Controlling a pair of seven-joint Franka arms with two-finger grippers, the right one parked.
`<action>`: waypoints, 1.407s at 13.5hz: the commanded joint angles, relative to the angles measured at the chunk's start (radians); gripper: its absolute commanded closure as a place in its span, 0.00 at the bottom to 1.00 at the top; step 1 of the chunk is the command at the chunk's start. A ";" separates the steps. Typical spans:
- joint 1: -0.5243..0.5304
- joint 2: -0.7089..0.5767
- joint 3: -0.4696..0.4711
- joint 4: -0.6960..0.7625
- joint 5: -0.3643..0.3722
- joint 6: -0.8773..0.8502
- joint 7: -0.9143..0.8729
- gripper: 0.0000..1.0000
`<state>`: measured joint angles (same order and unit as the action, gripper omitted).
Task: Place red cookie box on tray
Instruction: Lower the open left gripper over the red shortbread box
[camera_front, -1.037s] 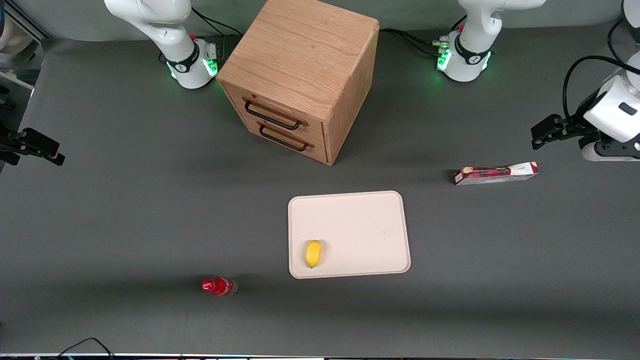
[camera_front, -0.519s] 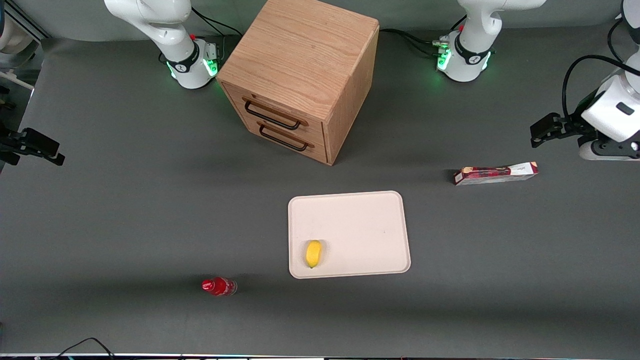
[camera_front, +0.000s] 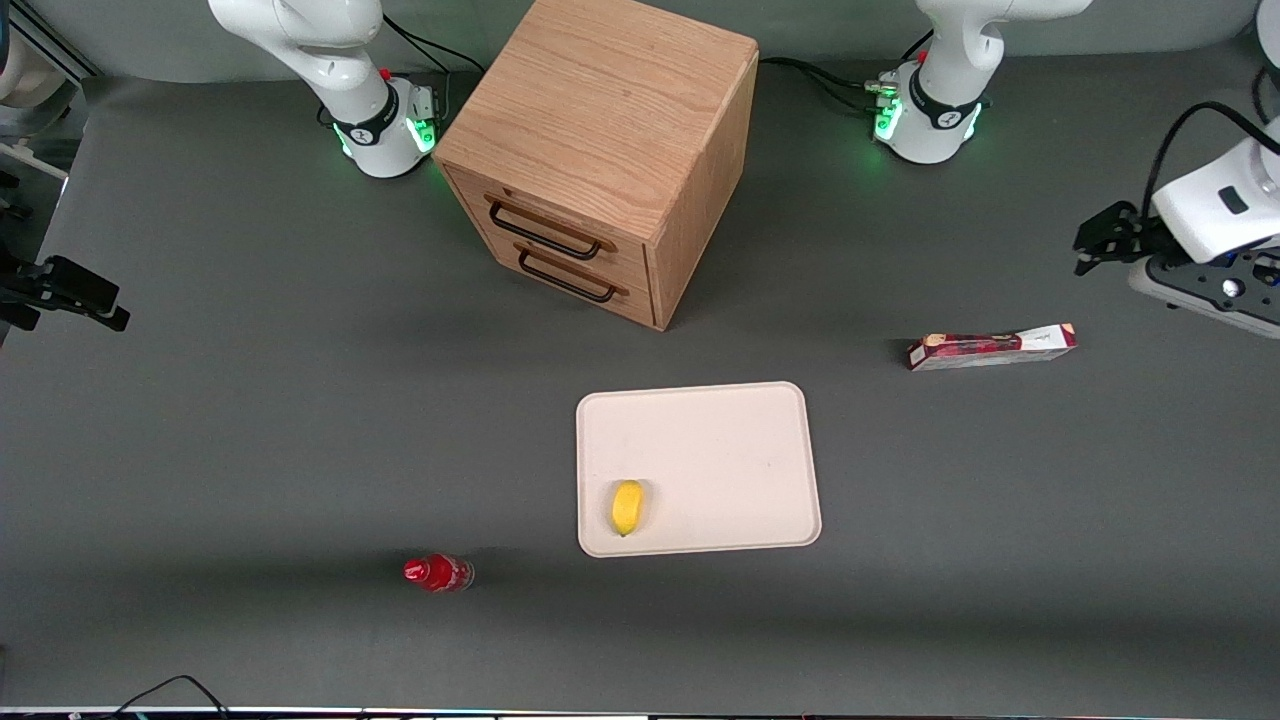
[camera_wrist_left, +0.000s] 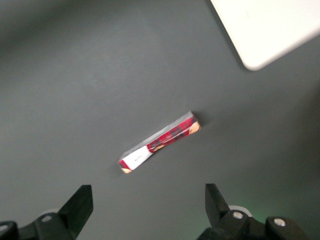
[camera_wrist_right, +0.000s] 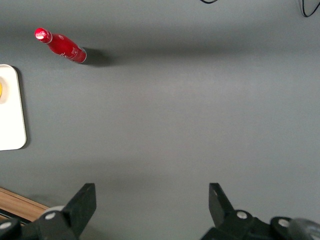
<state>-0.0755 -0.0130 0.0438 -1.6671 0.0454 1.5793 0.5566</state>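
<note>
Hovering above the working arm's end of the surface (camera_front: 250, 420), our claw (camera_front: 1098, 238) is spread wide with nothing between its fingers (camera_wrist_left: 77, 207); it sits well apart from the red cookie box (camera_front: 992, 349), farther from the front camera than the box and higher up. We log the red cookie box lying flat on the grey surface, toward the working arm's end, clear of the tray (camera_front: 745, 430) and not touching it; its white end section points toward the working arm's end, its dark-red length toward the tray. In the left wrist view we see the same box (camera_wrist_left: 160, 142) lying at a slant between the two spread finger tips but well below them, with one rounded corner of the tray (camera_wrist_left: 260, 35) showing nearby. The tray lies flat near the middle of the surface, nearer the front camera than the wooden drawer cabinet (camera_front: 600, 150); a small yellow fruit (camera_front: 627, 507) rests on it, close to the tray corner nearest the camera on the parked arm's side. We note a small red bottle (camera_front: 438, 573) standing upright on the surface, off the tray, toward the parked arm's end and slightly nearer the camera than the fruit; the cabinet shows two drawers, both with dark handles.
</note>
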 joint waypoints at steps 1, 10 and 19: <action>-0.003 -0.015 0.056 -0.067 0.011 0.034 0.286 0.00; -0.003 -0.154 0.097 -0.593 0.056 0.575 0.769 0.00; -0.006 -0.072 0.097 -0.833 0.056 0.907 0.841 0.00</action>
<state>-0.0736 -0.1075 0.1354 -2.4864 0.0910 2.4389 1.3537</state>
